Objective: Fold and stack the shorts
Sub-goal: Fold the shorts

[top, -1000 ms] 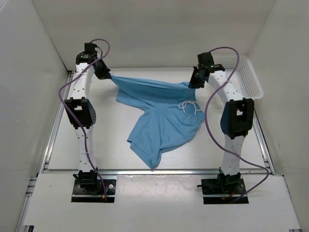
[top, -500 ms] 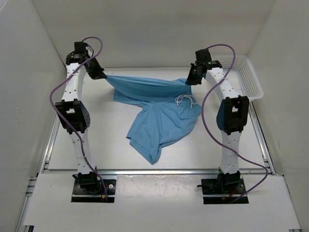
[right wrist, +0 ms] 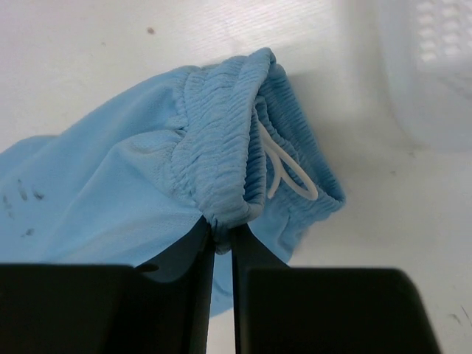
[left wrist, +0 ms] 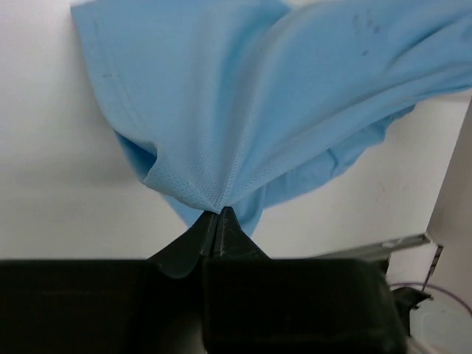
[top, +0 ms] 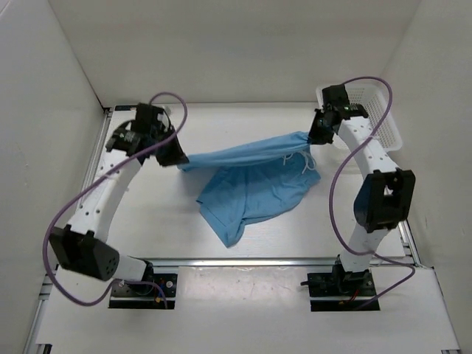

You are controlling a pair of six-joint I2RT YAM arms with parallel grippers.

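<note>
Both arms have swung the stretched shorts nearer and higher.
Top: the shorts span left gripper to right gripper, legs trailing on the table, ready for laying flat. Left wrist: jaws pinch a fabric edge. Right wrist: jaws clamp the waistband.

The left arm leans low from its near-left base, its elbow swung out to the left and its forearm reaching far and rightward. The left hand has its fingers pressed together on the shorts. The right arm stands taller, with its elbow out to the right, and arches far and leftward. The right hand pinches the same shorts, its fingers nearly touching.
</note>
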